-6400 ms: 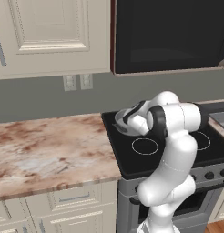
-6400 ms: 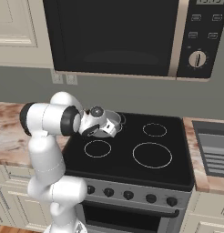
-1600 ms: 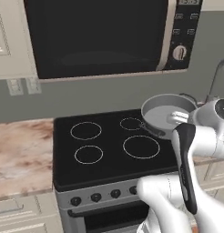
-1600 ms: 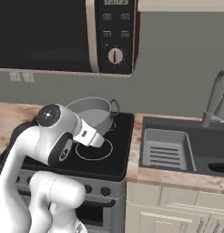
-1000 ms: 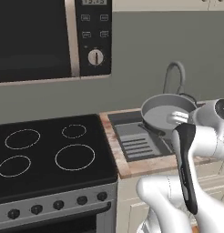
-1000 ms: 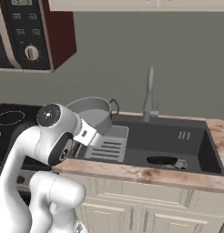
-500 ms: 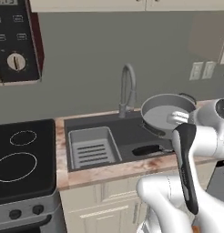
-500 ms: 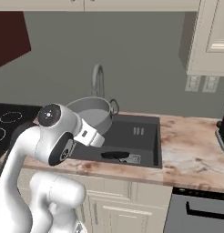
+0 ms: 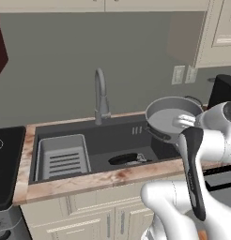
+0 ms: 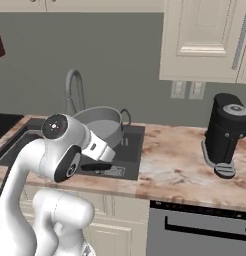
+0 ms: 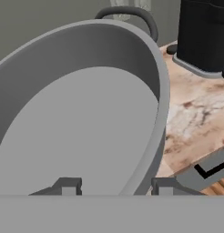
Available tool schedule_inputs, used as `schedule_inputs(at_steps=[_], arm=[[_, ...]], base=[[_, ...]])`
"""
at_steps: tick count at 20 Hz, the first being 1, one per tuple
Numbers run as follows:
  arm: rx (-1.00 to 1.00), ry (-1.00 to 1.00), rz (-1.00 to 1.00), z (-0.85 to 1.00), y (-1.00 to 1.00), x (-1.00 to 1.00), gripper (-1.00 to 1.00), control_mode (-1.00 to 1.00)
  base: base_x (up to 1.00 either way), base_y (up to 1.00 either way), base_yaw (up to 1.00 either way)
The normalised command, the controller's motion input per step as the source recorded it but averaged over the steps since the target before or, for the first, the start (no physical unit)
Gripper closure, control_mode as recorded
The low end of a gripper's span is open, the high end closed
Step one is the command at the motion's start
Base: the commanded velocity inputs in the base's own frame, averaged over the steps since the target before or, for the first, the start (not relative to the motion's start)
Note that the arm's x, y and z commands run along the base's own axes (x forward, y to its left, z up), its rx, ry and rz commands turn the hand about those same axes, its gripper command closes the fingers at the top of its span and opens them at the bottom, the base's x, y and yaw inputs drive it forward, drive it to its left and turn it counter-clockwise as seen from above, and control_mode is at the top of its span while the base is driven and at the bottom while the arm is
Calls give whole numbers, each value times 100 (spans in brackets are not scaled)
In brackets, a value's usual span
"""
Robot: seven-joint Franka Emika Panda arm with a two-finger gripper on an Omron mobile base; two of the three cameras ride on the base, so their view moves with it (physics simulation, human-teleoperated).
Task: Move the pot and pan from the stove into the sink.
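The pot [image 9: 173, 117] is a round grey metal vessel with shallow straight walls, a pale grey flat inside and a darker grey outer wall. A small dark loop handle arches from its far rim, seen best in the hand view [image 11: 132, 16] and in the right base view behind the rim. It hangs in the air, tilted a little, over the right end of the sink [image 9: 122, 140], above the basin and not touching it.

The claw [image 11: 116, 186] grips the pot by its near rim: in the hand view one dark fingertip sits inside the wall and the other outside, with the wall between them, so the claw is partly closed on the rim. In the left base view the white hand meets the pot's near edge.

The pan [image 9: 129, 158], a small black skillet with a dark handle ending in a light tip, lies flat on the sink floor, near the front wall and below the pot. A light grey slotted rack [image 9: 62, 157] fills the left part of the basin. The tall curved faucet [image 9: 101, 96] stands behind the sink. The marbled brown counter [image 10: 185, 165] runs to the right, carrying a black coffee machine [image 10: 226, 132]. A corner of the stove [image 9: 2, 164] shows at the left.
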Motion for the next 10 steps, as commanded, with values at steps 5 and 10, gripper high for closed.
schedule_inputs(at_steps=[5,10], arm=[[0,0,0,0,0,0,100,-100],[0,0,0,-2,4,30,100,-100]], base=[[0,-8,0],[0,0,0]])
